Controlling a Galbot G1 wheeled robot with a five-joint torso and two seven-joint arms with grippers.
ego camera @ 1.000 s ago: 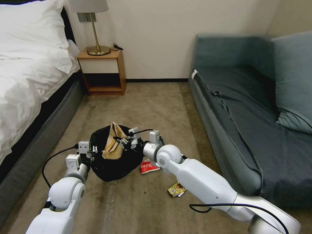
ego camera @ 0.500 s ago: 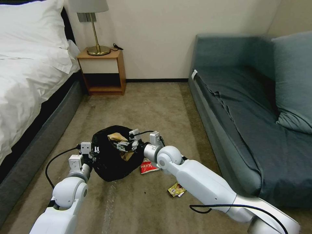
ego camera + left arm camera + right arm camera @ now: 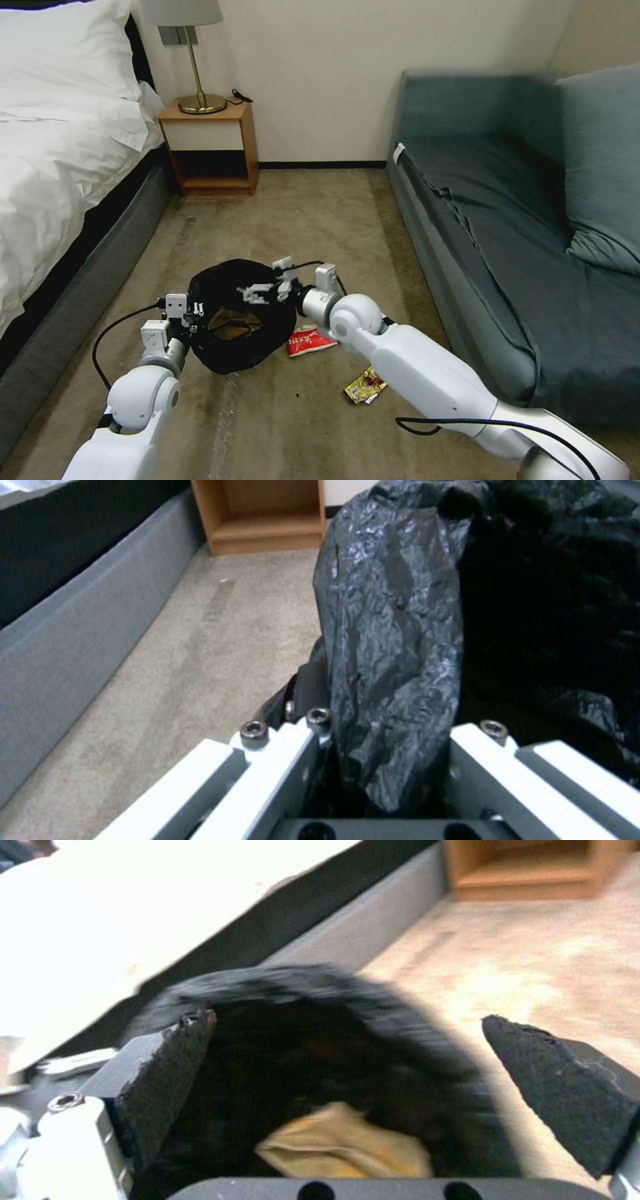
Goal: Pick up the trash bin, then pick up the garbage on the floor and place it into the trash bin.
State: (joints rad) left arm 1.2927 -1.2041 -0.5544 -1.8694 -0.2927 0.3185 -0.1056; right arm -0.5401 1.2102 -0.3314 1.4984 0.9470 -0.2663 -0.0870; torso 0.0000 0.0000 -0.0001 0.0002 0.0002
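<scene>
Trash bin (image 3: pixel 233 333): being held at its bag-covered rim by the left hand (image 3: pixel 190 319), fingers pinching the black liner (image 3: pixel 393 645). Tan paper bag (image 3: pixel 233 323): lying inside the bin. Right hand (image 3: pixel 267 290): being held over the bin's mouth, fingers spread, gripping nothing. Red-and-white wrapper (image 3: pixel 310 340) and gold-brown wrapper (image 3: pixel 363 387): lying on the carpet (image 3: pixel 300 213) beside the bin.

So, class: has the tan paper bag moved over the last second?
Yes. The tan paper bag stood above the rim in the right pincer; now it lies down inside the trash bin, which is beside the red-and-white wrapper, and that pincer is open.
</scene>
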